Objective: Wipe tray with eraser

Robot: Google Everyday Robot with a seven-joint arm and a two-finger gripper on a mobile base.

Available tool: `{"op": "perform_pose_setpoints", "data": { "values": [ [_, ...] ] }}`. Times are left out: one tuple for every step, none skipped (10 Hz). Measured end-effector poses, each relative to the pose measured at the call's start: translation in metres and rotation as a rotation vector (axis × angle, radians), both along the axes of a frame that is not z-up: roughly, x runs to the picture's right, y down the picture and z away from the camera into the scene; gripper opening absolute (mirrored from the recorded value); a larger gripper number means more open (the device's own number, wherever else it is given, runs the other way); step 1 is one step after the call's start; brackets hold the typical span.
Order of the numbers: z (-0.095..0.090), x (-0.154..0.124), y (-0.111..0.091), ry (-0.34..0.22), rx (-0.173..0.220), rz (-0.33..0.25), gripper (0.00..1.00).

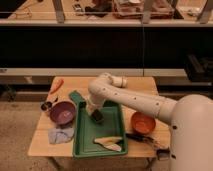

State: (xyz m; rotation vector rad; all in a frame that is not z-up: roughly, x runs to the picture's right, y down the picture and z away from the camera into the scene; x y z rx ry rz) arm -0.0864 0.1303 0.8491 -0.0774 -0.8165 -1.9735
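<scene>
A green tray (85, 134) lies on the wooden table, in front of me at the middle. My gripper (95, 114) reaches down over the tray's far part and is shut just above a dark eraser (97, 117) on the tray floor. A banana (108, 140) and a pale object (112, 147) lie in the tray's near part. My white arm (130, 100) comes in from the right.
A purple bowl (62, 112) stands left of the tray, a light blue cloth (60, 134) in front of it. An orange bowl (142, 122) stands right of the tray. A carrot (56, 85) and a small metal cup (46, 105) lie at the far left. A dark utensil (137, 136) lies near the right edge.
</scene>
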Motion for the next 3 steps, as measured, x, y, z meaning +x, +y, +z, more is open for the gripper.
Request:
{"op": "perform_pose_setpoints", "data": {
  "values": [
    [-0.008,-0.001,0.010,-0.015,-0.004,-0.002,0.00],
    [-0.019,-0.002,0.024,-0.038,-0.015,-0.005,0.00],
    [-0.029,-0.003,0.037,-0.071,-0.029,-0.012,0.00]
  ]
}}
